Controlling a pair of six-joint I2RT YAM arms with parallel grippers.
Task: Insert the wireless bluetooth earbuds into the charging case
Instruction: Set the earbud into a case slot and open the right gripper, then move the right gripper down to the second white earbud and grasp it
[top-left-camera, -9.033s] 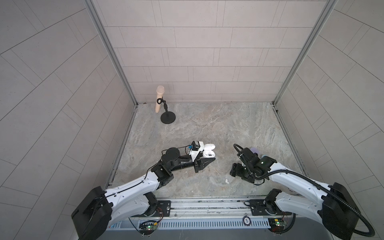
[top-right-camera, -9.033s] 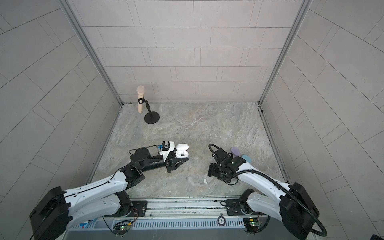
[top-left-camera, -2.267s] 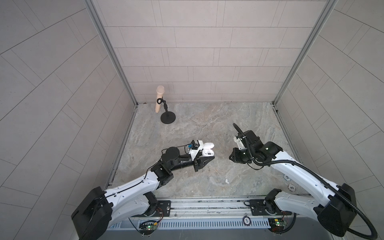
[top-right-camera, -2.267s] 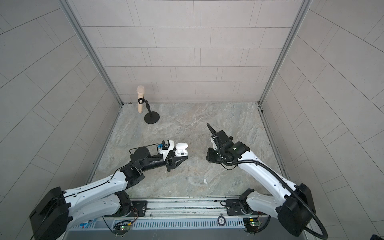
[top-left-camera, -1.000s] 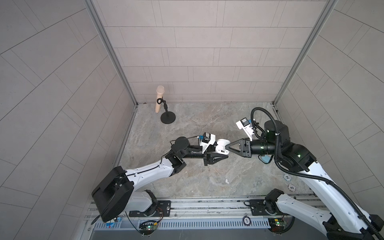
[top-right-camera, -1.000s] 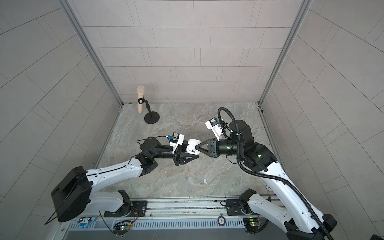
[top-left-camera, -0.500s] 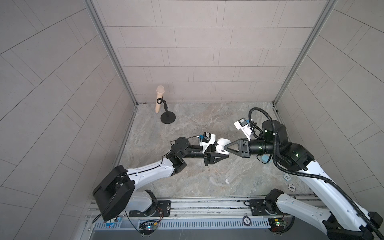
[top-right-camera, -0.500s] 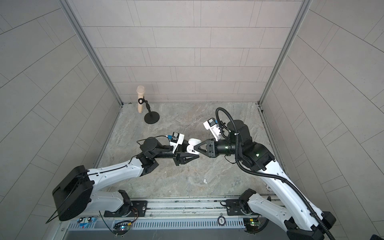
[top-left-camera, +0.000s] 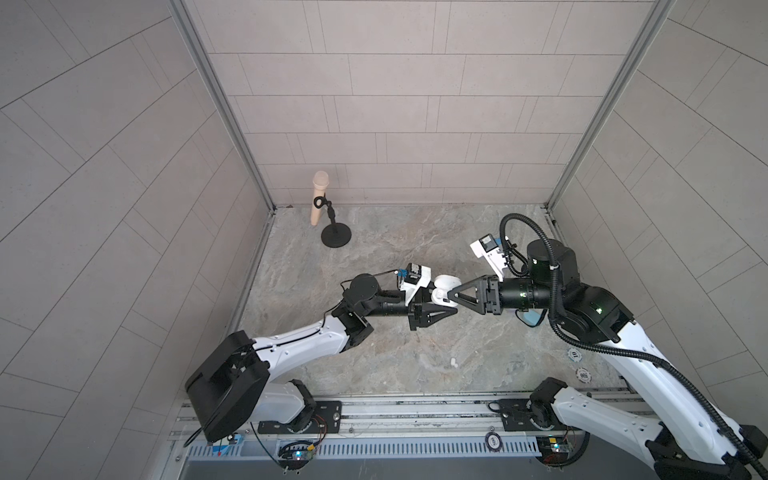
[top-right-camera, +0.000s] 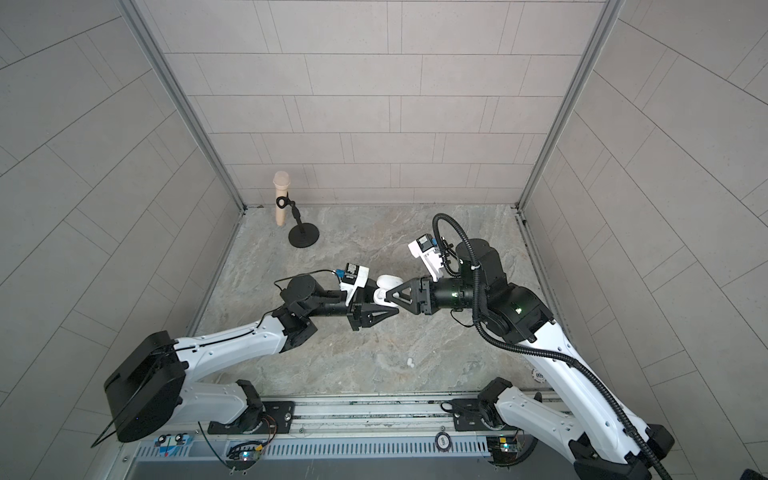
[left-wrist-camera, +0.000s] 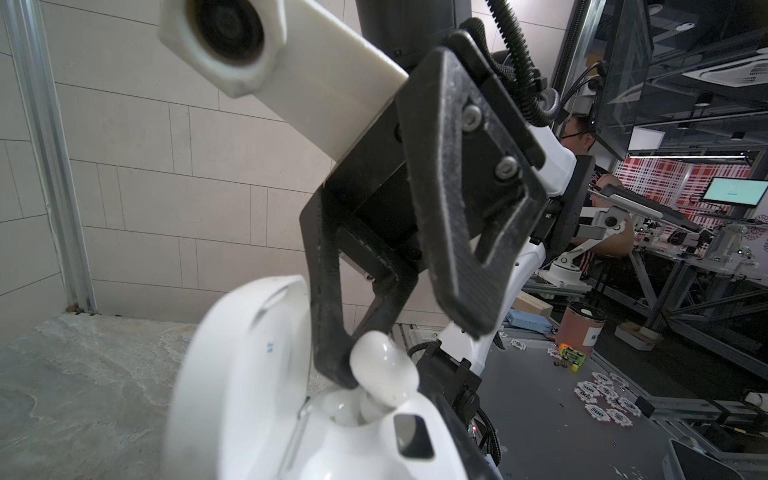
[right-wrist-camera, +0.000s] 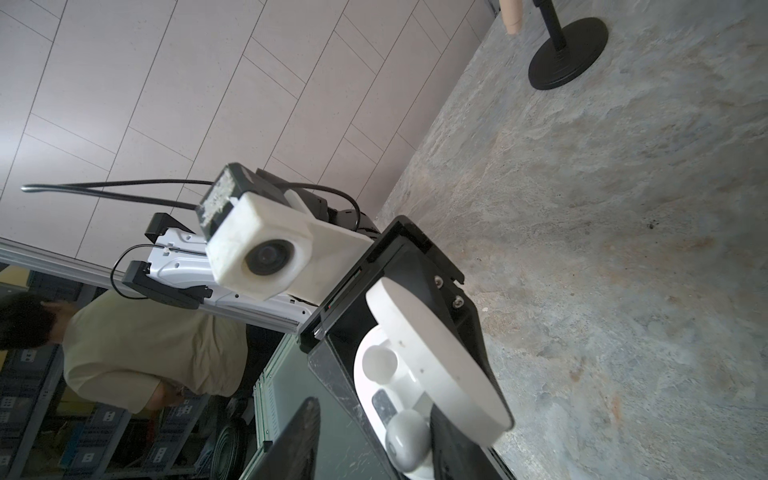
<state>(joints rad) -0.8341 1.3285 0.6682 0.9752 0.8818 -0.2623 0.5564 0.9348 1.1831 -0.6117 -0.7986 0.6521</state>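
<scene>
A grey veined stone tabletop (top-left-camera: 395, 237) sits boxed in by pale tiled walls (top-left-camera: 415, 124). At eleven o'clock a beige microphone (top-left-camera: 319, 199) leans on its black stand (top-left-camera: 336, 239). Two poker chips (top-left-camera: 572, 354) lie at four o'clock and a loose white earbud (top-left-camera: 454, 363) at five. Mid-table, the left gripper (top-left-camera: 442, 300) pinches the open charging case (top-left-camera: 444, 284). The right gripper (left-wrist-camera: 403, 352), jaws spread, crowds it from three o'clock, one finger touching a white earbud (left-wrist-camera: 382, 370) seated in the case.
</scene>
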